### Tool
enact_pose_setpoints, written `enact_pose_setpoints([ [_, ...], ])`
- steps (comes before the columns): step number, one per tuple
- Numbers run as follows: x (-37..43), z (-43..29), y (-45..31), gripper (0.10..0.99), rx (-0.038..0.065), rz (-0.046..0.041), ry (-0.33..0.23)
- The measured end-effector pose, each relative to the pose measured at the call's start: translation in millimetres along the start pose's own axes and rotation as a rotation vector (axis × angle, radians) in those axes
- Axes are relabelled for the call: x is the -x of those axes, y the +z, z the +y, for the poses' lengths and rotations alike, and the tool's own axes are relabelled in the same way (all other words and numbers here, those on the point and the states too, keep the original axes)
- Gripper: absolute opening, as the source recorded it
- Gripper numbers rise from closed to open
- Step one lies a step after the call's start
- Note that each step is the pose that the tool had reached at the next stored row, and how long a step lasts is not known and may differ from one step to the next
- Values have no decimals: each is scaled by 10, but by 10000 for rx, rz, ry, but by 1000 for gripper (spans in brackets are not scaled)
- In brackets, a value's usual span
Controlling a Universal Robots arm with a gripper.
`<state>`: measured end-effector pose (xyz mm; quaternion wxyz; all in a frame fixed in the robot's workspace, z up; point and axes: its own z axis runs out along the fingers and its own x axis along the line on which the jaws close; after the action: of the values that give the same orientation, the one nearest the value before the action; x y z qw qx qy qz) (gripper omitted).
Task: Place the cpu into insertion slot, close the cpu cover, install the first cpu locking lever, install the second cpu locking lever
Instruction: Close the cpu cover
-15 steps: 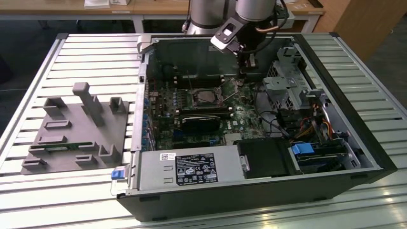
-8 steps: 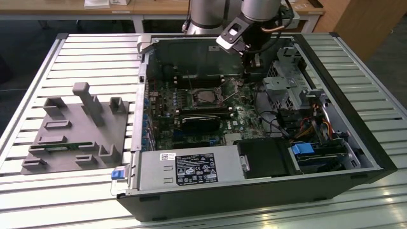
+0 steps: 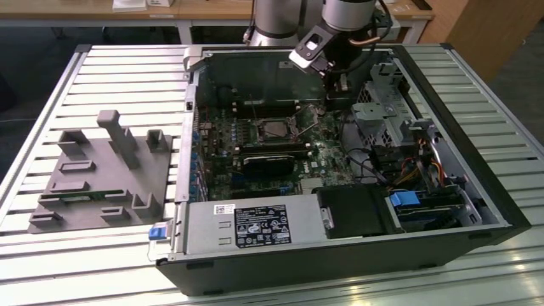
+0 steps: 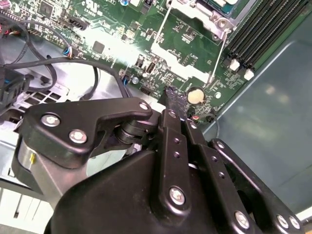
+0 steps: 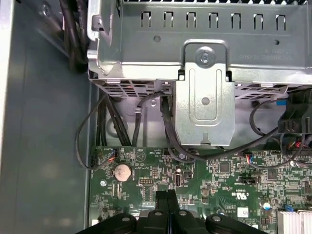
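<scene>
The insertion slot (image 3: 273, 130) lies mid-board inside the open computer case, and a pale square that looks like the cpu (image 3: 274, 131) shows in its centre. A thin silvery frame, the cpu cover (image 4: 183, 66), appears to stand raised at the socket's edge, with green board showing through its window. My gripper (image 3: 334, 95) hangs just to the exterior view's right of the socket, low over the board. In both wrist views its black fingers (image 4: 175, 100) are pressed together with nothing between them, and their tips (image 5: 168, 200) hover near a coin battery (image 5: 122, 171).
A metal drive cage (image 5: 204, 87) with black cables (image 5: 165, 136) rises close beside the gripper. Long black memory slots (image 4: 258, 34) run past the socket. The power supply (image 3: 246, 226) fills the case front. A grey fixture block (image 3: 93, 169) sits on the slatted table at the exterior view's left.
</scene>
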<state>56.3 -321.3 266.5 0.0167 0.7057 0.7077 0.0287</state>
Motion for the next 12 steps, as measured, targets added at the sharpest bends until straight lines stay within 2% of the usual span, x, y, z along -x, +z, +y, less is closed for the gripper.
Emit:
enact_pose_setpoints([
  [12, 3, -1, 168, 102, -49, 0, 1],
])
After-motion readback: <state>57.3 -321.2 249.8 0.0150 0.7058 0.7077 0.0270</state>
